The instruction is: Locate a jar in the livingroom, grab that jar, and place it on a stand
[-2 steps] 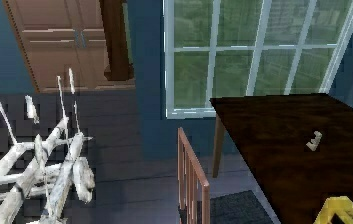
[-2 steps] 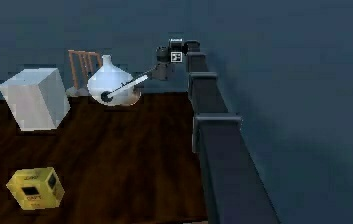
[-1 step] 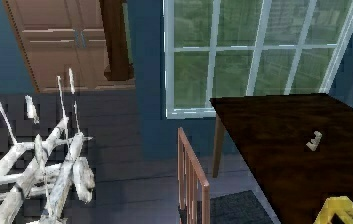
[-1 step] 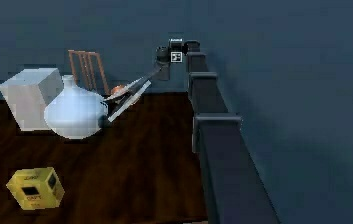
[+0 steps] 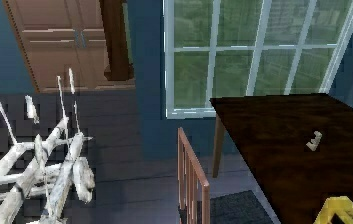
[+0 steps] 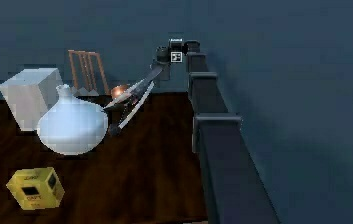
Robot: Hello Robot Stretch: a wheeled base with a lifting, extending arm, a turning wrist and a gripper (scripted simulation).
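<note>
The arm point(image 6: 220, 150) reaches far across the bench point(image 6: 144, 172) so the jaws sit by a small orange thing point(image 6: 117, 93), maybe the jar, just right of the big pale vase point(image 6: 74, 126), but I cannot tell if they hold it.

The dark brown wooden surface point(image 6: 154, 150) carries one white cube-shaped box point(image 6: 29, 95), one pale blue round vase with a narrow neck point(image 6: 72, 125), one small yellow box point(image 6: 36, 187) and one small white object point(image 5: 313, 141). There is also one small orange object point(image 6: 117, 92). Beside the surface there is one wooden slat-back chair point(image 6: 84, 54). The room has one white-framed window point(image 5: 254, 55), one brown panelled door point(image 5: 69, 40) and one white folding rack point(image 5: 44, 170).
</note>
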